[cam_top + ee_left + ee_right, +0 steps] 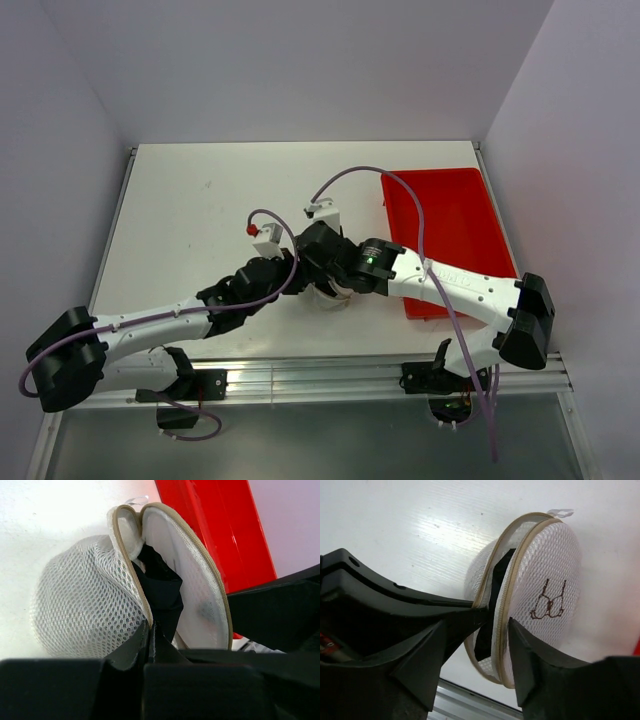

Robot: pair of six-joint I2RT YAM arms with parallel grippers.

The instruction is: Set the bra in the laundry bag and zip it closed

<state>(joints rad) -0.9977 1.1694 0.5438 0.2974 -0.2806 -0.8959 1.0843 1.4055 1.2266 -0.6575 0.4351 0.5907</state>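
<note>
The white mesh laundry bag (80, 605) stands on edge on the table, its two halves parted along the beige zipper rim. It also shows in the right wrist view (545, 565) and barely under the arms in the top view (333, 299). The black bra (162, 590) sits in the gap between the halves, also in the right wrist view (496, 587). My left gripper (151, 627) is shut, pinching the rim of the dome half; it is in the top view (300, 280). My right gripper (477, 630) is open, its jaws straddling the lower rim, one finger (535, 660) against the lid with the bra print.
A red tray (445, 230) lies right of the bag, also in the left wrist view (215, 530). Both arms cross over the table's near middle. The metal rail (320, 380) of the table's front edge runs close below the bag.
</note>
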